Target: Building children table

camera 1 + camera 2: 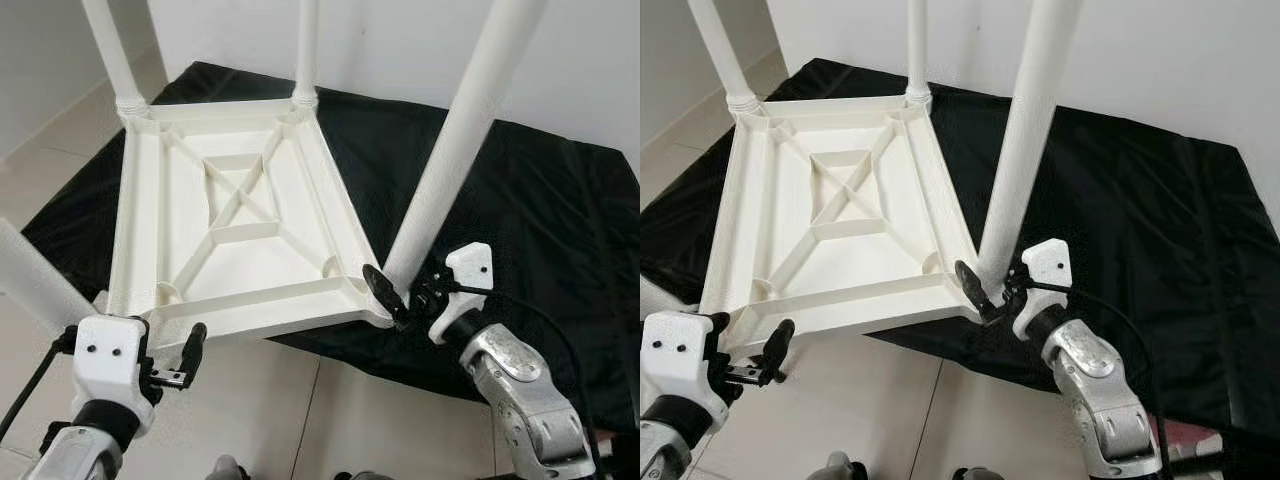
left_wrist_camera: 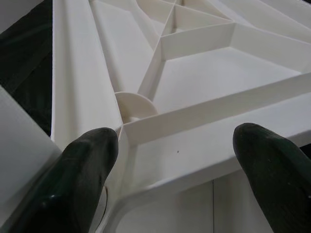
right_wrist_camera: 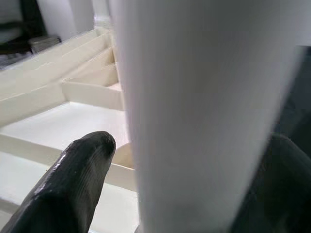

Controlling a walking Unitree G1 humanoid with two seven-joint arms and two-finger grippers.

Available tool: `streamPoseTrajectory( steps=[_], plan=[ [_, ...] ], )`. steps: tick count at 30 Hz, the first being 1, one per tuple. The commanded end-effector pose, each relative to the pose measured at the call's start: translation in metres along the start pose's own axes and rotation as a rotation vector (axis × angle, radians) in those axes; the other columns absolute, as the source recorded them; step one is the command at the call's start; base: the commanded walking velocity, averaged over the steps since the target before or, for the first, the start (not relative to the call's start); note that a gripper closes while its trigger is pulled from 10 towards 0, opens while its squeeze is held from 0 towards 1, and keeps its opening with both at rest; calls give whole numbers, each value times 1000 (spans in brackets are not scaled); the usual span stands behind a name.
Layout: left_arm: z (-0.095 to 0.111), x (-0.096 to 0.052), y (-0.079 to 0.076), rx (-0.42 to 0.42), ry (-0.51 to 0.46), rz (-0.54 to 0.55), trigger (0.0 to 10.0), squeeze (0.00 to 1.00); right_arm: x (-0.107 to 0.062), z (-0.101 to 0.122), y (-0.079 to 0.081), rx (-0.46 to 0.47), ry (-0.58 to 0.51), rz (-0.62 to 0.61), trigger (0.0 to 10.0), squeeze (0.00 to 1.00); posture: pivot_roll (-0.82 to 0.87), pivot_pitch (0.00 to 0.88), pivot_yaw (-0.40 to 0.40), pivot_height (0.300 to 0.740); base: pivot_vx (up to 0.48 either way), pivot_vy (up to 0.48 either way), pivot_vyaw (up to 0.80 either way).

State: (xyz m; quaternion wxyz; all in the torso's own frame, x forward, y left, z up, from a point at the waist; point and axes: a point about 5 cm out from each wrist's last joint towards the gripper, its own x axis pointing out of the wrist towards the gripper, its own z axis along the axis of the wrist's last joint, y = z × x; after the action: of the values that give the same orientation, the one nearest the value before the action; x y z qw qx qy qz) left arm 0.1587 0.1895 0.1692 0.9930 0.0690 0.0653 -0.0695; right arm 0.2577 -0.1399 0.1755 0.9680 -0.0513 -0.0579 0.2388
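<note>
Both eye views look forward and down from the head at one scene — the tabletop [image 1: 240,215] lies at 11 o'clock, its near leg [image 1: 1025,140] at 1. The left wrist view sits close over the tabletop's near edge; the right wrist view — closer still — faces that leg.

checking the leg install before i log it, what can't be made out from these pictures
- Tops of the three upright legs: cut off by the upper edge of both eye views.
- Socket joint under the right gripper: hidden by the leg's base and the fingers, so seating can't be judged.
- Fourth leg beside the left gripper: cut off at the left edge of the left eye view, its upper end out of frame.
- Leg surface: blurred in the right wrist view.
</note>
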Motion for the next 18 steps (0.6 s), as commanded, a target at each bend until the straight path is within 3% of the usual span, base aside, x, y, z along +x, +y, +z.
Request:
streamPoseTrajectory(
  steps=[1,3,4,6,7,9,11,18],
  plan=[
    [5,-10,13,78,-16,219,10000,0,10,-12,-9,-33,50,-95,10000,0,139,131,-26,740,0,0,0],
    [7,-12,15,107,-20,240,10000,0,15,-14,-11,-41,66,-128,10000,0,141,131,-28,740,0,0,0],
    [8,-15,18,120,-19,277,10000,0,19,-14,-11,-22,64,-146,6941,0,145,133,-32,740,0,0,0],
    [8,-17,21,122,-17,302,10000,0,21,-13,-11,-6,61,-154,6941,0,146,133,-34,740,0,0,0],
    [8,-17,25,123,-13,354,10000,0,23,-13,-10,-5,62,-170,196,0,151,133,-38,740,0,0,0],
    [8,-17,25,123,-13,354,10000,0,23,-13,-10,-5,62,-170,196,0,151,133,-38,740,0,0,0],
    [8,-16,31,83,-4,430,10000,0,26,-15,-12,20,60,-230,0,0,152,131,-45,740,0,0,0],
    [2,-10,31,48,27,464,10000,0,31,-15,-22,77,42,-386,0,0,143,132,-42,740,0,0,0]
  ],
)
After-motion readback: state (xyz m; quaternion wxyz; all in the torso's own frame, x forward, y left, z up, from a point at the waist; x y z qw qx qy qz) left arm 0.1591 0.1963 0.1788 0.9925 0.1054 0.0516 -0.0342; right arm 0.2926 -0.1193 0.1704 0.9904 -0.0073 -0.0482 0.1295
